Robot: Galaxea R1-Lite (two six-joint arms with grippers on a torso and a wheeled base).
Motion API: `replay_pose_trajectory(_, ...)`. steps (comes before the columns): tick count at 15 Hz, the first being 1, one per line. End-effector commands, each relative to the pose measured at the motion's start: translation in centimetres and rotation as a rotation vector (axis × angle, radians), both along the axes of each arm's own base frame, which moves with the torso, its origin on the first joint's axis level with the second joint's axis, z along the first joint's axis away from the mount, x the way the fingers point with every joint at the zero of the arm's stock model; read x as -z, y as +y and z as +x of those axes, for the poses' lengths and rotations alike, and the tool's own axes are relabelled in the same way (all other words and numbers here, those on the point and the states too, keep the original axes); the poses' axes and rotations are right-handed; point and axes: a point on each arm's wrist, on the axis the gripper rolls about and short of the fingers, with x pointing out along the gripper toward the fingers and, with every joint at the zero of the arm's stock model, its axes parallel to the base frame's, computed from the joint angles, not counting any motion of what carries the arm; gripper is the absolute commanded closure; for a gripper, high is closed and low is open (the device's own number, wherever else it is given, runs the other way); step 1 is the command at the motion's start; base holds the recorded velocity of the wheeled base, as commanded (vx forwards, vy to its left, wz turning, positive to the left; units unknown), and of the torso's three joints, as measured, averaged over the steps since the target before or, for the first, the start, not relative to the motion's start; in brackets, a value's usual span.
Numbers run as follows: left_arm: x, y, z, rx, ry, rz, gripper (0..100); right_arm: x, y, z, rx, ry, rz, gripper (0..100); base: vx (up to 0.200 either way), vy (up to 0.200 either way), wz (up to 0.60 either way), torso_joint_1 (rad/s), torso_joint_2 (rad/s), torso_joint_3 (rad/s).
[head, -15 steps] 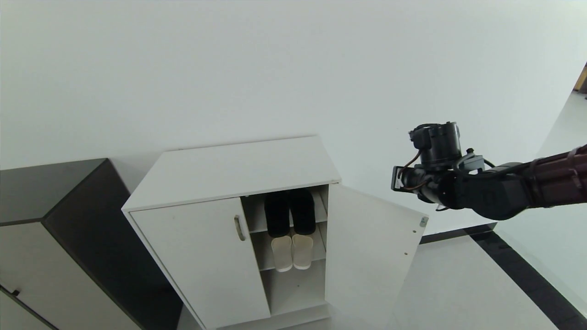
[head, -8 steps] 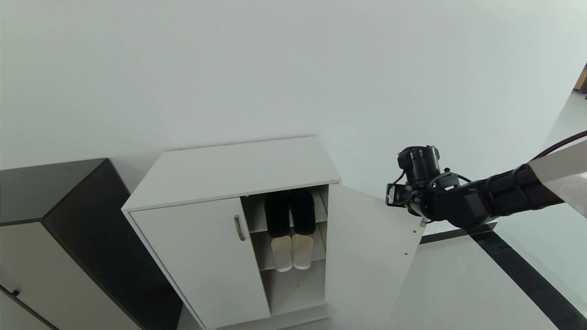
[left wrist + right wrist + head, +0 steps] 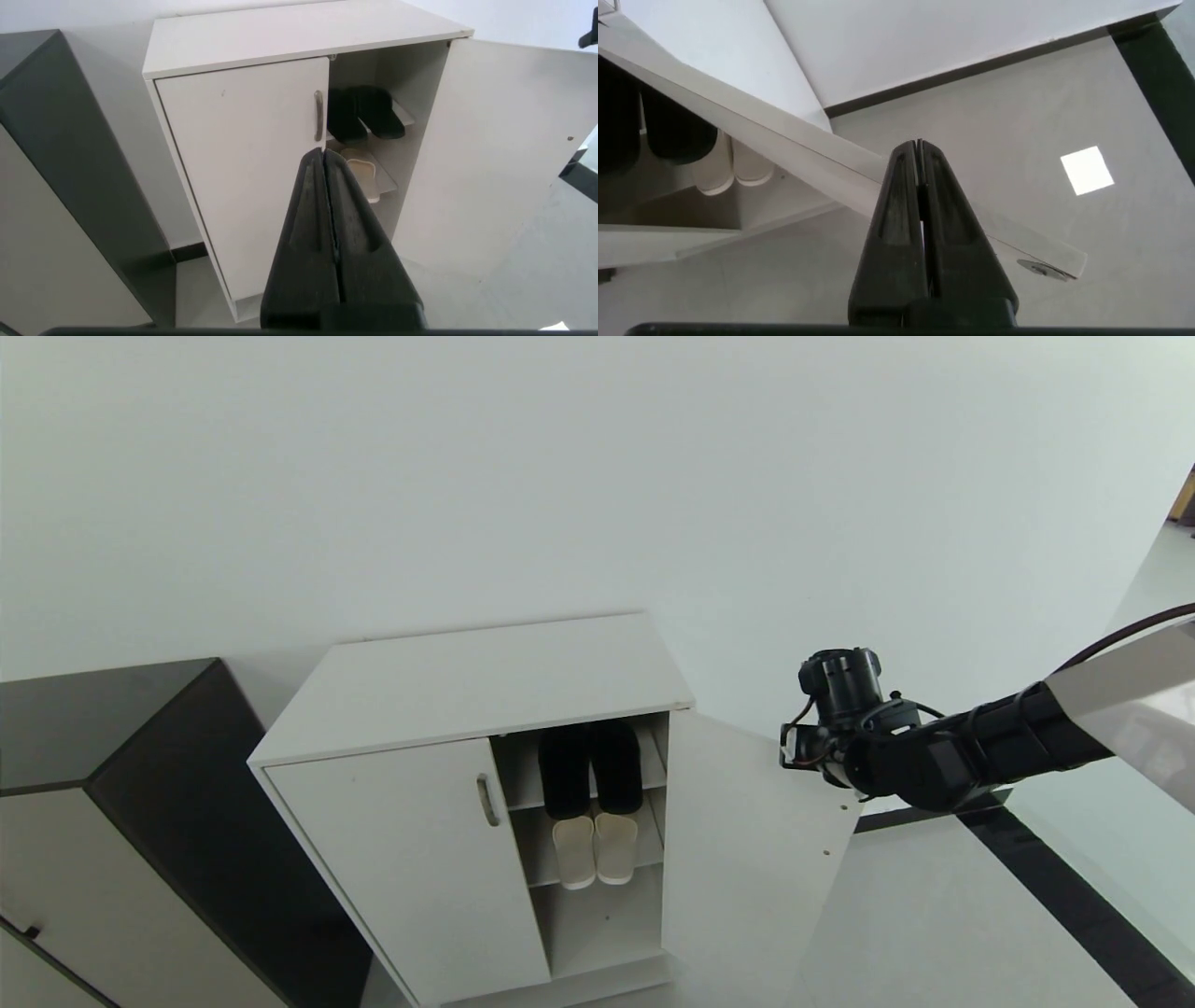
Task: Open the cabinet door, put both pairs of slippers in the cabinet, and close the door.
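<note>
The white cabinet (image 3: 467,686) stands against the wall with its left door (image 3: 411,859) closed and its right door (image 3: 747,840) swung open. Black slippers (image 3: 590,770) lie on the top shelf and white slippers (image 3: 595,847) on the shelf below; both pairs also show in the left wrist view, black slippers (image 3: 369,112) above white slippers (image 3: 364,173). My right arm (image 3: 868,756) is at the open door's outer top corner. The right gripper (image 3: 920,147) is shut and empty just above the door's top edge (image 3: 785,135). My left gripper (image 3: 323,154) is shut and empty, held back in front of the cabinet.
A dark cabinet (image 3: 140,784) stands close on the left of the white one. A black floor strip (image 3: 1055,887) runs along the right. Open floor (image 3: 934,933) lies behind the open door.
My right arm has come down and to the left, from above and beside the open door to its outer top corner. The door and slippers have not moved.
</note>
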Motion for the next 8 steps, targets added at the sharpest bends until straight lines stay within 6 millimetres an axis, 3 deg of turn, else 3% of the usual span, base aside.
replay_pose_trajectory(1,0.0,0.0,0.0,0.0,0.0,0.0,100,0.1,0.3,-0.3,-0.009,0.004,-0.002,100,0.0,0.0,0.0,0.0,0.0,0.0)
replay_pose_trajectory(8,0.0,0.0,0.0,0.0,0.0,-0.003,100,-0.4,2.9,-3.0,-0.092,0.009,-0.005,100,0.0,0.0,0.0,0.0,0.0,0.0)
